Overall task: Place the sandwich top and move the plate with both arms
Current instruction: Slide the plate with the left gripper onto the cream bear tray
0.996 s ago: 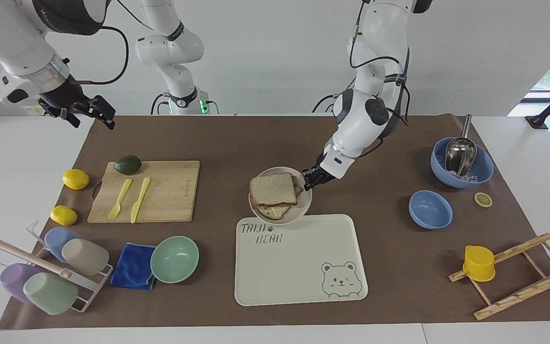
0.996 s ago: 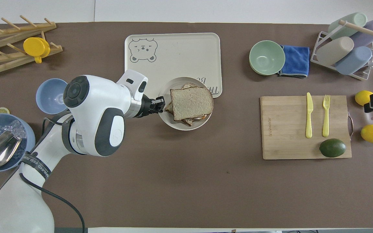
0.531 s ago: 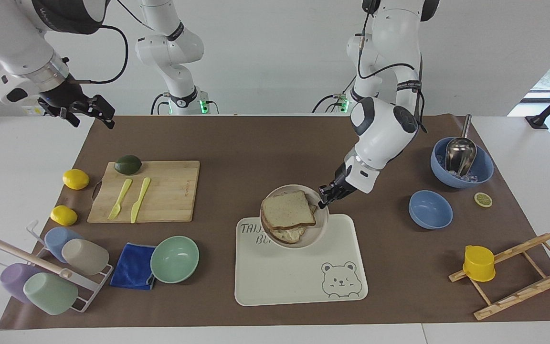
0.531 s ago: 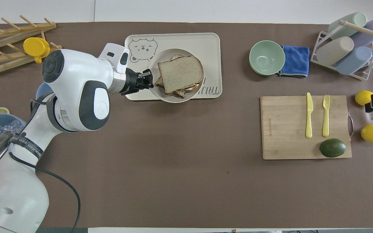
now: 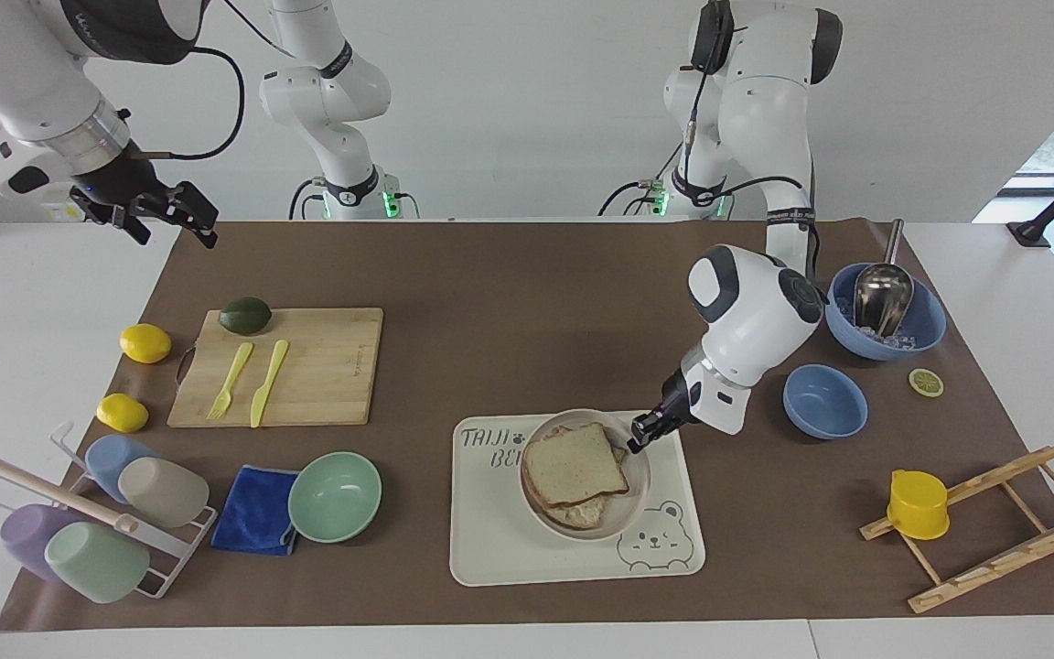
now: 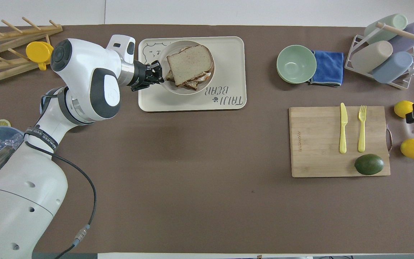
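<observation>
Your left claw [image 5: 641, 442] is pinching the rim of the plate [image 5: 634, 494], which sits over the bear tray [image 5: 490, 549]. The sandwich top [image 5: 575, 464] lies on the stack just beside that claw. Your right claw [image 5: 181, 212] waits, spread, above the desk [image 5: 490, 293] edge.

Plate [image 6: 178, 88] hides part of bear's head; lower filling unclear

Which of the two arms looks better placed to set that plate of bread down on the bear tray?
The left. Its left gripper is shut on the plate rim, right over the bear tray. The right gripper waits open, near the cutting board's end.
</observation>
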